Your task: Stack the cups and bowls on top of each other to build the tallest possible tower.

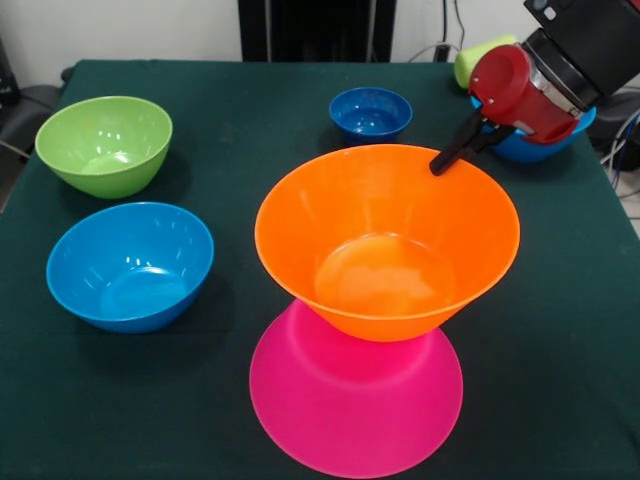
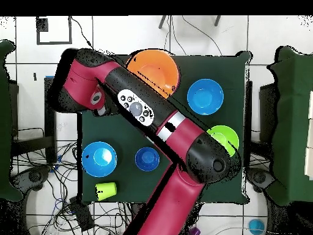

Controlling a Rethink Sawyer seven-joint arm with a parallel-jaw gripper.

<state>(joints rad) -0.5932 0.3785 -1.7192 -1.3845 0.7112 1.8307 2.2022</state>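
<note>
The tower is a big pink bowl [image 1: 355,410] lying upside down at the table's front, with a big orange bowl [image 1: 387,240] [image 2: 153,70] standing upright on its base. My gripper [image 1: 440,165] holds the orange bowl's far right rim, below the red wrist [image 1: 520,95]. A small dark-blue bowl [image 1: 371,112] [image 2: 147,159] stands alone behind the tower. A green bowl [image 1: 104,143] [image 2: 223,139] and a blue bowl [image 1: 130,265] [image 2: 205,96] stand at the left. Another blue bowl [image 1: 530,148] [image 2: 99,159] shows partly behind the wrist. A yellow-green cup [image 1: 478,58] [image 2: 106,191] lies at the back right corner.
In the overhead view the red arm [image 2: 165,122] crosses the dark green table [image 2: 235,177] and hides the gripper. Cables [image 2: 61,202] lie on the floor beside the table. A small purple thing [image 2: 194,231] and a light-blue one [image 2: 257,226] lie off the table.
</note>
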